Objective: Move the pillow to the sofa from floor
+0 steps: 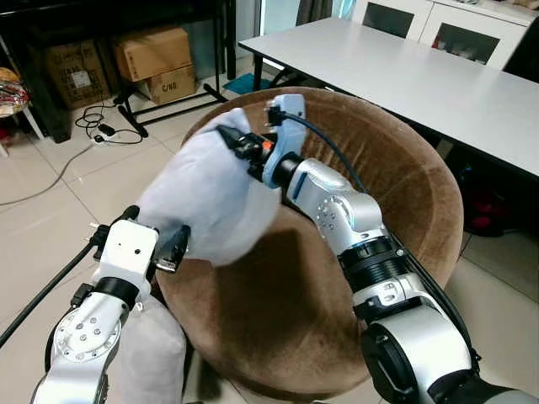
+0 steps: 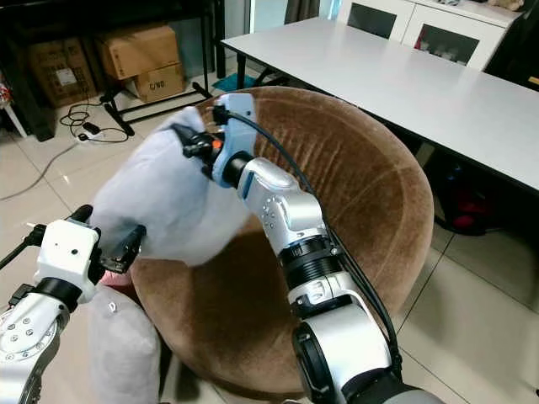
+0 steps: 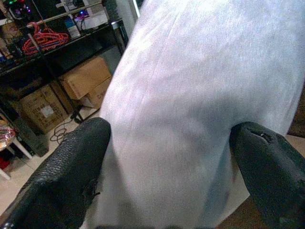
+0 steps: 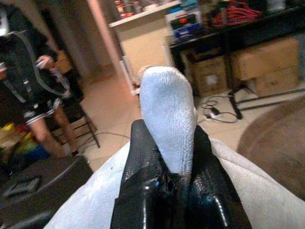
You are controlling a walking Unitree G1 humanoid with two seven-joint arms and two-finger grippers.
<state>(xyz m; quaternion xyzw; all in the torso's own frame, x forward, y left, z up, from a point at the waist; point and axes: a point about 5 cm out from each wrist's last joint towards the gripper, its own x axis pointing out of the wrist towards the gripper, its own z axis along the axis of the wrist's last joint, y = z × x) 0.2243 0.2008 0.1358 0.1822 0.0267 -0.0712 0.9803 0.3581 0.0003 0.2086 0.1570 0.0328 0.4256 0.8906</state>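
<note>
The pillow (image 1: 206,198) is up off the floor, hanging over the near-left rim of the round brown sofa (image 1: 396,194), carried by the right arm alone. The right gripper (image 1: 238,145) has its jaws pressed tight on a bunched corner at the pillow's far top; the right wrist view shows a tuft of white fabric squeezed up between the black fingers (image 4: 143,176). That high pinch looks like the lifting point, so the soft body drapes down from it. The left gripper (image 1: 173,247) is open at the near lower edge: in the left wrist view its jaws sit spread wide with the pillow's bulk filling the gap, but with no grip on it. That leaves the bottom hanging free.

My read: the carry is nearly done, and the pillow needs to travel right, over the seat, before the right grip lets go. Release now and it could slide off the rim.

A second grey pillow (image 1: 152,353) sits low on the near left. A white surface (image 1: 404,76) stands far right, boxes (image 1: 156,59) far left, and a person (image 4: 38,90) waits in the background.
</note>
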